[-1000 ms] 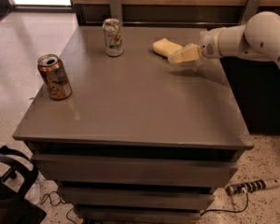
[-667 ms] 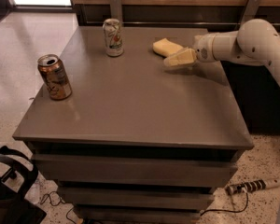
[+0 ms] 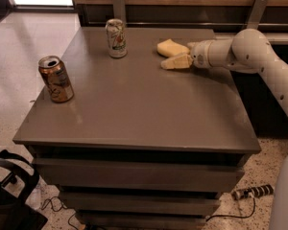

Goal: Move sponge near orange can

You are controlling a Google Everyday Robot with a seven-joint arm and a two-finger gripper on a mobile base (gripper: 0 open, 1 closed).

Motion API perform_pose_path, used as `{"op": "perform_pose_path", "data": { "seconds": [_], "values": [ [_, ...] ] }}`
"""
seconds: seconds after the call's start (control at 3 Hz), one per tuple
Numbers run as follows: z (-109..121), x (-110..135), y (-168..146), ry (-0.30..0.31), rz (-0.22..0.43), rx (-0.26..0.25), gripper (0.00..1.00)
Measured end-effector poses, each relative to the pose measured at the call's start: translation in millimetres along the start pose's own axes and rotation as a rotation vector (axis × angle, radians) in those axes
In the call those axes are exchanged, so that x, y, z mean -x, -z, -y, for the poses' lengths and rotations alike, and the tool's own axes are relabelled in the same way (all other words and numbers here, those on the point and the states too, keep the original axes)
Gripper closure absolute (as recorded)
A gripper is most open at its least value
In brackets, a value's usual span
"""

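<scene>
The pale yellow sponge [image 3: 170,47] lies on the grey table [image 3: 134,104] at the back, right of the middle. The orange can [image 3: 55,79] stands upright near the table's left edge, far from the sponge. My gripper [image 3: 174,60] reaches in from the right on a white arm [image 3: 249,51], low over the table. Its open fingers are around the sponge, one in front and one behind. I cannot tell whether it touches or holds the sponge.
A white can with green-red print [image 3: 116,38] stands at the back, left of the sponge. A wooden wall with metal brackets runs behind the table. A black chair base [image 3: 9,190] and cables lie on the floor at the lower left.
My gripper and arm have moved left along the back of the table, bringing the open fingers around the sponge. The sponge and both cans have not moved.
</scene>
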State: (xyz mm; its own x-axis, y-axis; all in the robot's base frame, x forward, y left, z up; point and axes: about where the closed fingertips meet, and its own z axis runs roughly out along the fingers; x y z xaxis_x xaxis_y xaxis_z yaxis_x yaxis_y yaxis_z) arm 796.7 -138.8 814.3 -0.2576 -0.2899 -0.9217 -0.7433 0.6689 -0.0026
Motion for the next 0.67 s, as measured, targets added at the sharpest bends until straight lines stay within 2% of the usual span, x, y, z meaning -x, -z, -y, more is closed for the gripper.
{"op": "perform_pose_path", "data": {
  "seconds": [0.67],
  "values": [
    [-3.4,-0.8,-4.9,0.0,-0.002,0.008,0.64]
  ]
}}
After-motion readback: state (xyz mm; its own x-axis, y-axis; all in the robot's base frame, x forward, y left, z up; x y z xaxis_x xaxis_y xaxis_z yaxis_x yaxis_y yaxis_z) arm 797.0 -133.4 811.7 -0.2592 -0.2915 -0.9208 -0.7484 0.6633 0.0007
